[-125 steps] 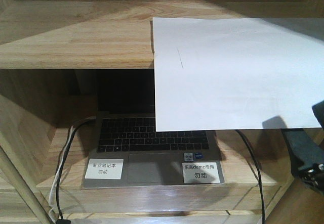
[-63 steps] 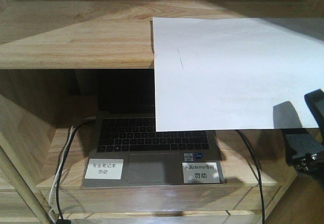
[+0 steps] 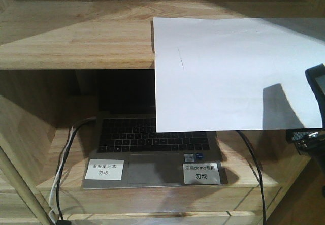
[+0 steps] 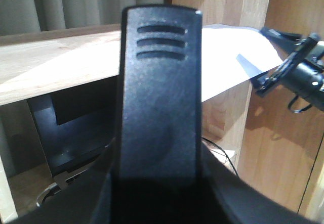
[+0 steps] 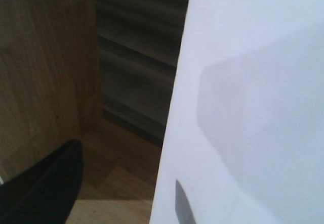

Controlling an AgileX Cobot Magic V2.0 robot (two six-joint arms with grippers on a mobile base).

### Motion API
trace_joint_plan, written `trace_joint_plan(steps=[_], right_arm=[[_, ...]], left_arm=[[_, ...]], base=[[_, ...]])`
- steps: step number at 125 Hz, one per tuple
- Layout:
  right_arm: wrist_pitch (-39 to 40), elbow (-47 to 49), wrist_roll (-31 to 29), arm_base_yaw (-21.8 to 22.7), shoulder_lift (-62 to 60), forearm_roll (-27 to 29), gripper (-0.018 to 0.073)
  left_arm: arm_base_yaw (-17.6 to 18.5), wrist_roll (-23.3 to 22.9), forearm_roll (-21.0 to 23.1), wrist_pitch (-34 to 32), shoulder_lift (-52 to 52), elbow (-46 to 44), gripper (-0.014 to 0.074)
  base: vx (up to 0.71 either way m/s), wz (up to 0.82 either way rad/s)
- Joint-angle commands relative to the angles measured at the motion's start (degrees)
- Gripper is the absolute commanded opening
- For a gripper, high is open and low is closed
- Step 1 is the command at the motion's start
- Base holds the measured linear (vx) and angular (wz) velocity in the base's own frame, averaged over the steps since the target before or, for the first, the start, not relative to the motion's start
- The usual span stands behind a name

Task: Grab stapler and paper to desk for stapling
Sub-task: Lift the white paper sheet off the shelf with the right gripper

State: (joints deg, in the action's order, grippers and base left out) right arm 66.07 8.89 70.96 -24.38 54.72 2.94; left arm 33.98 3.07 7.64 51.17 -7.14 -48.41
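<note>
Lying on the upper shelf (image 3: pixel 76 37) toward its right end, the paper (image 3: pixel 228 72) overhangs the shelf's front edge, and its free part hangs out above the open laptop (image 3: pixel 152 149) on the shelf below. The sheet itself has not shifted over the last second; its faint pencil mark sits in the same spot.

What has changed is at the paper's lower right corner. The right gripper (image 4: pixel 263 58) has climbed from below the sheet's front edge to the level of that edge, and its shadow (image 3: pixel 279 105) has grown and slid up and inward across the white. In the left wrist view its fingers stand spread, one above and one below the plane of the overhanging corner, not yet pinching anything. The right wrist view is about half filled by the sheet, which fits a gripper very close to it.

The left gripper (image 4: pixel 157 183) is raised facing the shelf, and the ridged black body standing up from it looks to be the stapler (image 4: pixel 159 97), clamped between its fingers, though the close, blurred view shows no orange patch to confirm it.

So the stapler half of the fetching seems done, and the paper grab is about to start. The overhang gives the fingers a free edge to close on. The thin sheet may bend or slide back on the shelf if nudged first. The surface meant for stapling is not in view.
</note>
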Motion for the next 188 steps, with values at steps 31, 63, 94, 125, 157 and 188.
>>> trace_joint_plan(steps=[31,63,94,125,157,188], right_arm=[[10.08,1.96,-0.81,-0.14,-0.13,-0.76,0.0510],[10.03,1.96,-0.81,-0.14,-0.13,-0.94,0.0216],[10.15,1.96,-0.81,-0.14,-0.13,-0.88,-0.0014],[10.98,1.96,-0.81,-0.14,-0.13,-0.72,-0.0010],[10.98,2.24,-0.67,-0.14,-2.62,-7.87,-0.0010],[10.91,5.86,-0.60,-0.14,-7.27,-17.25,-0.0008]], left_arm=[[0.37,-0.10,0.89,-6.61,-1.02,-1.33,-0.0006],[0.37,-0.10,0.89,-6.61,-1.02,-1.33,-0.0006],[0.37,-0.10,0.89,-6.61,-1.02,-1.33,-0.0006],[0.37,-0.10,0.89,-6.61,-1.02,-1.33,-0.0006],[0.37,-0.10,0.89,-6.61,-1.02,-1.33,-0.0006],[0.37,-0.10,0.94,-6.61,-1.02,-1.33,-0.0006]], base=[[0.00,0.00],[0.00,0.00],[0.00,0.00],[0.00,0.00],[0.00,0.00],[0.00,0.00]])
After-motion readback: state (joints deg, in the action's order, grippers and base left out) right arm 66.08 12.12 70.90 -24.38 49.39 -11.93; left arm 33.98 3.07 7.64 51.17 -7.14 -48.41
